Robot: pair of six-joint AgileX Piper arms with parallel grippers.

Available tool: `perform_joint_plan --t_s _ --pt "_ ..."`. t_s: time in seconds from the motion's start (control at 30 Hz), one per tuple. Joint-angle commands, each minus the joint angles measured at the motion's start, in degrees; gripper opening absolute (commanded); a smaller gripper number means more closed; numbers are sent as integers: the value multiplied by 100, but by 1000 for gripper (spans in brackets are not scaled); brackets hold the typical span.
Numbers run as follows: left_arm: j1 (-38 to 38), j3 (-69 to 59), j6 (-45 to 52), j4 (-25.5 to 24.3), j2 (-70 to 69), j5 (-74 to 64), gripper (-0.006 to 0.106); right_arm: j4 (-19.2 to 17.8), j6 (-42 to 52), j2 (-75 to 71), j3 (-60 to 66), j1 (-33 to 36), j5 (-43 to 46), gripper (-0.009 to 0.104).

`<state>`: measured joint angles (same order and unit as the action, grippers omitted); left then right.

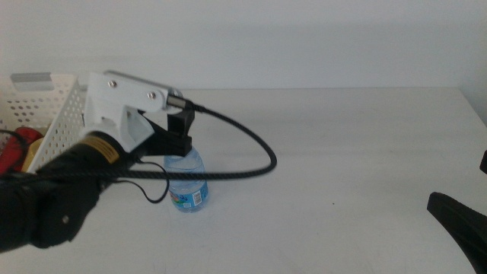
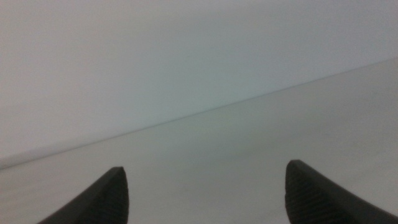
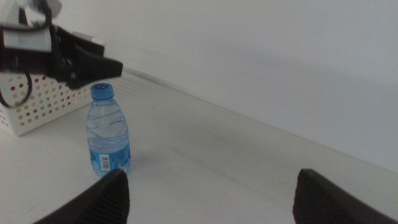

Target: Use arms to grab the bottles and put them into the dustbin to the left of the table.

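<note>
I am seeing the left arm's black claw (image 1: 176,128) hovering just above the blue cap of the short clear plastic water bottle (image 1: 186,180), its jaws spread wide apart with nothing between them in its wrist view. The bottle is standing upright on the plain white bench (image 1: 342,144), at about eight o'clock from the bench's centre. The white perforated plastic dustbin (image 1: 53,114) is sitting at nine o'clock from the bottle. The right claw (image 3: 208,193) is waiting at about four o'clock, jaws spread.
</note>
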<state>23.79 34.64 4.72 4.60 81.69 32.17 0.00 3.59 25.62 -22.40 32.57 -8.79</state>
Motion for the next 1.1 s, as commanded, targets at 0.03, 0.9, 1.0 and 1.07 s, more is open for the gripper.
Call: perform_joint_plan --t_s 0.03,0.9,1.0,1.07 --pt "5 -55 -335 -305 174 1148 78 0 94 20 -157 -50 430 77" --pt "5 -210 -1128 -724 2098 2470 78 0 94 20 -157 -50 430 77" --pt "5 -210 -1128 -724 2169 2542 78 0 94 20 -157 -50 430 77" --pt "5 -210 -1128 -724 2192 2542 78 0 94 20 -157 -50 430 77"
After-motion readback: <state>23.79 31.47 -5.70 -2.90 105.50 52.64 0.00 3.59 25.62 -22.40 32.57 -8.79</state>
